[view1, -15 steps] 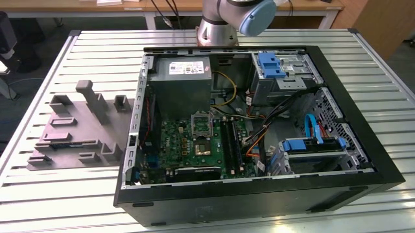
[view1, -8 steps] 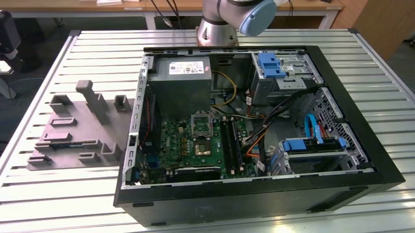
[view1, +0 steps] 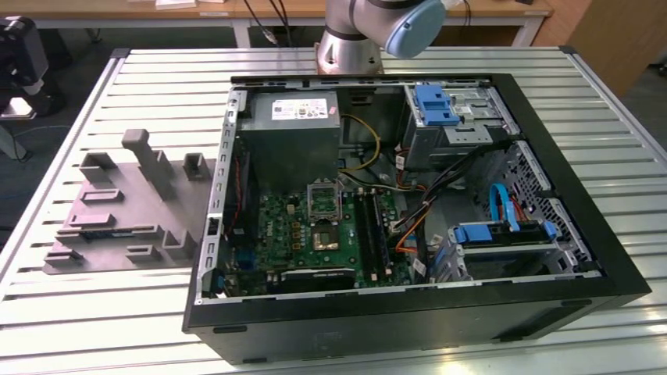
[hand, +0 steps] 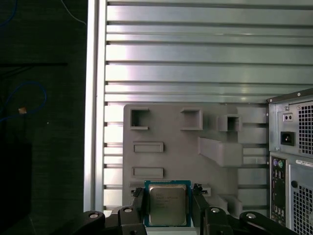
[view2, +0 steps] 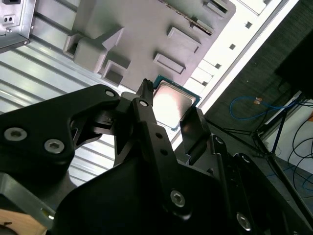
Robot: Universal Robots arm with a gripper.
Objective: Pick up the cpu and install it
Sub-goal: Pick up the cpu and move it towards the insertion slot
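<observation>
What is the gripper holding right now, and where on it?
The cpu, clamped by two opposite edges between the fingers of the gripper.

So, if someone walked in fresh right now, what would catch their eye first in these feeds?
First, the cpu, its silvery top catching the light, gripped between the black fingers of the gripper above the grey moulded tray in both wrist views. In the exterior view, the open computer case dominates the slatted table, its green motherboard exposed, with the tray on the exterior view's left.
</observation>
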